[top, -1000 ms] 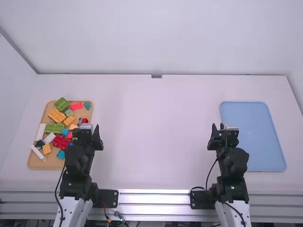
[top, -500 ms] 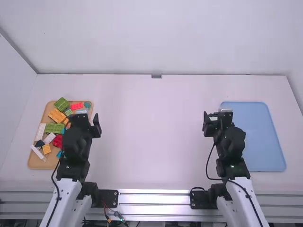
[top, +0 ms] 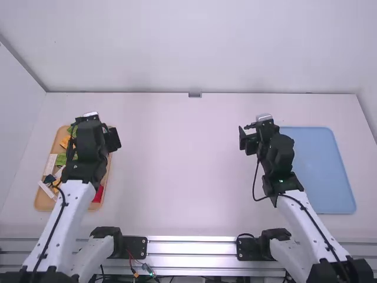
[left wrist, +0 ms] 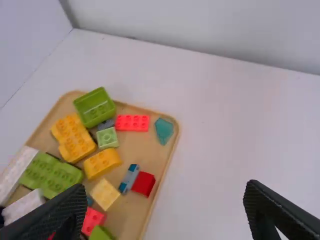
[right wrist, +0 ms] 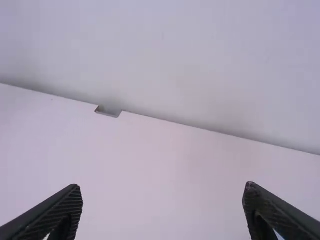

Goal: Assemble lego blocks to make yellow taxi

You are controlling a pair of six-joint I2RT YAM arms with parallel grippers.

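Observation:
In the high view, my left gripper (top: 88, 121) is above the wooden tray (top: 41, 204) of bricks; my right gripper (top: 254, 131) stands above the table, left of the blue tray. Both wrist views show fingers wide apart with nothing between them: left gripper (left wrist: 162, 205), right gripper (right wrist: 162, 206). The left wrist view shows a large yellow-orange brick (left wrist: 75, 139), a smaller one (left wrist: 102, 162) and a pale yellow one (left wrist: 105, 194). Around them lie a green brick (left wrist: 95, 107), a red brick (left wrist: 132, 122), a dark red block (left wrist: 143, 183), a teal piece (left wrist: 163, 130) and white bricks (left wrist: 15, 172).
A blue tray (top: 318, 171) lies at the table's right side. Bare white table (top: 182, 165) spans the middle between the arms. A low back wall (top: 194, 47) rises behind the far edge, with a small grey fitting (top: 195, 95) there.
Both arms have stretched farther from the camera. My left gripper has passed up over the wooden tray, covering more bricks in the high view; my right gripper has also shifted leftward.

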